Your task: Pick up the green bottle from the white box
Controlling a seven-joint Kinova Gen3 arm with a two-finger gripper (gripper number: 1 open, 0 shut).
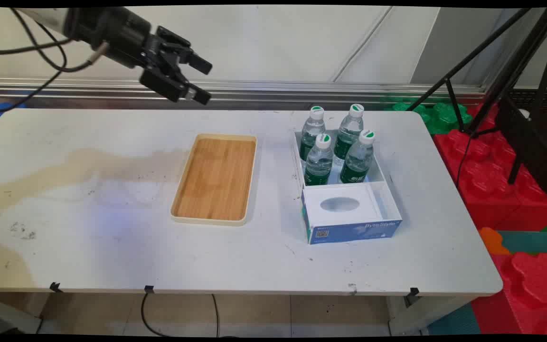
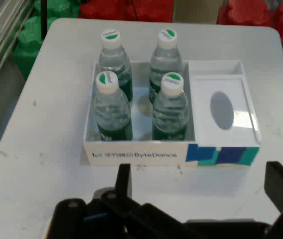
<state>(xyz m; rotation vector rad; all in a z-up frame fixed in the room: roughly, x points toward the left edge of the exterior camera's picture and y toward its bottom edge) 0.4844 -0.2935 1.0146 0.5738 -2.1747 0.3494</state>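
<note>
White cardboard box (image 1: 387,190) sitting on the table's (image 1: 112,256) right half, printed blue along its near face. Holding four bottles (image 1: 318,161) in its far compartment, standing upright in two rows of two, each with clear body, green label and white cap marked green. Carrying in its near compartment a white insert (image 1: 340,205) with one oval opening; nothing showing inside that opening. Showing in the hand view as the same box (image 2: 136,155) lying crosswise, the four bottles (image 2: 112,110) at its left, the insert (image 2: 223,109) at its right.

Lying left of the box and apart from it, one wooden tray (image 1: 215,179) with a pale rim, long side running away from the camera, bare inside.

Hanging high over the table's far edge, up and left of the tray, one black gripper (image 1: 203,81), spread wide and gripping nothing, pointing right and down toward the box. Rising from the bottom of the hand view, the gripper (image 2: 201,196) with its fingers (image 2: 124,180) well apart, the box just beyond them across bare table.

Spreading across the table's left half, the arm's brownish shadow (image 1: 88,161). Standing off the table's right end, one black tripod (image 1: 515,80), over red foam blocks (image 1: 506,190) and green ones (image 1: 444,116).

Counting up: one box, four bottles, one insert, one tray, one gripper.
</note>
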